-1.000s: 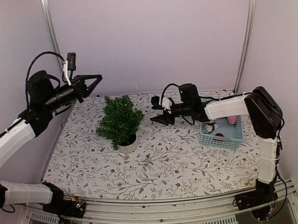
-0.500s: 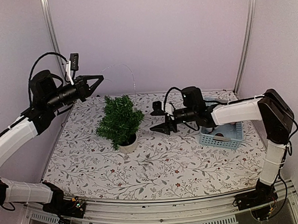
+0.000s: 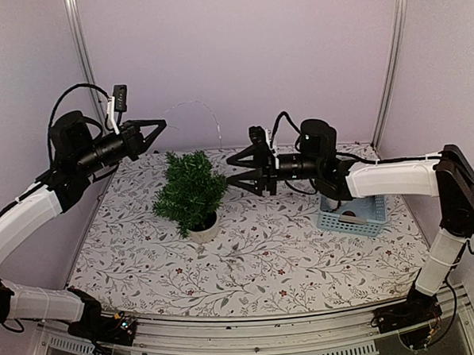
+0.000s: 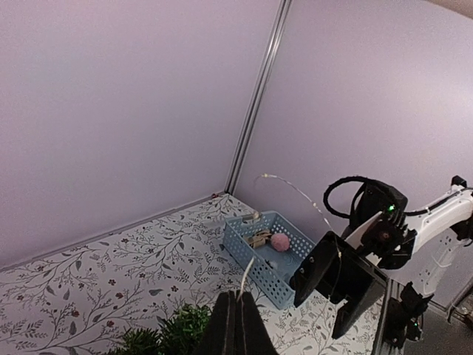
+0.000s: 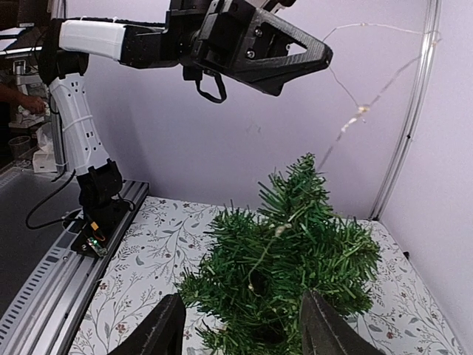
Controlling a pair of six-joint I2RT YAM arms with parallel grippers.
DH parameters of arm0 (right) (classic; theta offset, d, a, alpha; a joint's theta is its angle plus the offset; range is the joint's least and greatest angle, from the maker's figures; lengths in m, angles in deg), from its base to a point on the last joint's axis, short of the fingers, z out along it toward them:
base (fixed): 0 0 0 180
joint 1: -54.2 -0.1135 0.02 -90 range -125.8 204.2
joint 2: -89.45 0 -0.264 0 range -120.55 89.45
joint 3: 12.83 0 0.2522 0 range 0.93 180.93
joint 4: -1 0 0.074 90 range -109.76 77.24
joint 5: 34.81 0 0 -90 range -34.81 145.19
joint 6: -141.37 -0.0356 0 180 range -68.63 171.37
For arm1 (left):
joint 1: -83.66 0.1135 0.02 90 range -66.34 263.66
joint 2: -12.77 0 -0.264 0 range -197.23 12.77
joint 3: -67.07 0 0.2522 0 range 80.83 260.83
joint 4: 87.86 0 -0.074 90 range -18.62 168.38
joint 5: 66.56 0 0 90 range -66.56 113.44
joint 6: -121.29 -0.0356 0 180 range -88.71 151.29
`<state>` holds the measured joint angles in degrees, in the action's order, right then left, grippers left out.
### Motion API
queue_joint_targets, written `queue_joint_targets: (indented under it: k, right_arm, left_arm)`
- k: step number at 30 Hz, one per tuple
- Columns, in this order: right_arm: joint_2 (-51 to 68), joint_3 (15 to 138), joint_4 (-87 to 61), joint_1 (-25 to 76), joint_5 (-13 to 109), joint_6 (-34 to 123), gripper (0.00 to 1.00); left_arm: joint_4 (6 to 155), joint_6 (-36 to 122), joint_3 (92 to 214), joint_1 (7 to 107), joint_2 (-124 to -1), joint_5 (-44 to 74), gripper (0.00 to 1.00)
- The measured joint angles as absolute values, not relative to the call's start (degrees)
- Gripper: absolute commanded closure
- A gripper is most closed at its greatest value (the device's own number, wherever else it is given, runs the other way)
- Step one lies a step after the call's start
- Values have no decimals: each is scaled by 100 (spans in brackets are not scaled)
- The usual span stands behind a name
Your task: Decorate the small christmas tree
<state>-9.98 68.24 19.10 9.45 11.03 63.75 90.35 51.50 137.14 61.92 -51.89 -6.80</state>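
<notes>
The small christmas tree [image 3: 191, 189] stands in its white pot [image 3: 203, 228] left of the table's middle. My left gripper [image 3: 161, 124] is high above and left of the tree, shut on a thin wire light string [image 3: 217, 124] that arcs over toward my right gripper. In the left wrist view the shut fingertips [image 4: 235, 314] pinch the string [image 4: 248, 272]. My right gripper [image 3: 238, 169] hovers open just right of the tree, pointing at it. In the right wrist view its fingers [image 5: 167, 328] frame the tree [image 5: 295, 259]. Part of the string [image 5: 279, 231] hangs in the air in front of the branches.
A blue basket [image 3: 371, 212] sits at the right. In the left wrist view the basket [image 4: 244, 251] holds a pink ball [image 4: 279, 242] and other small ornaments. Metal frame posts stand at the back corners, with walls close behind.
My right gripper has risen from near the table and swung to face the tree, jaws open. My left gripper has stayed nearly still, holding the string.
</notes>
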Motion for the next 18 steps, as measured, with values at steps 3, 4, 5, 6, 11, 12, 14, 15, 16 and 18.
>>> queue_joint_targets:
  k: [3,4,5,6,11,12,14,15,16,18]
  right_arm:
    - [-1147,6881,2052,829,976,6060,45]
    - [-1191,6894,2102,794,943,5966,46]
    - [-1230,6909,2152,764,922,5875,47]
    - [-1269,6924,2201,742,900,5785,48]
    - [-1440,7086,2430,700,895,5350,60]
    - [-1466,7132,2483,700,926,5252,67]
    - [-1506,7228,2548,700,1002,5097,80]
    - [-1519,7261,2581,700,1037,5022,86]
    - [-1525,7279,2605,700,1072,5003,93]
    - [-1540,7294,2651,700,1144,4863,100]
  left_arm:
    - [9054,5150,13714,6192,-5189,-673,100]
    - [9059,5147,13714,6192,-5189,-671,100]
    - [9061,5147,13714,6192,-5189,-671,100]
    - [9065,5147,13714,6192,-5189,-669,100]
    - [9087,5147,13714,6192,-5189,-660,100]
    - [9094,5147,13714,6192,-5189,-660,100]
    - [9096,5147,13714,6192,-5189,-656,100]
    - [9096,5147,13714,6192,-5189,-653,100]
    - [9094,5147,13714,6192,-5189,-653,100]
    - [9096,5147,13714,6194,-5187,-647,100]
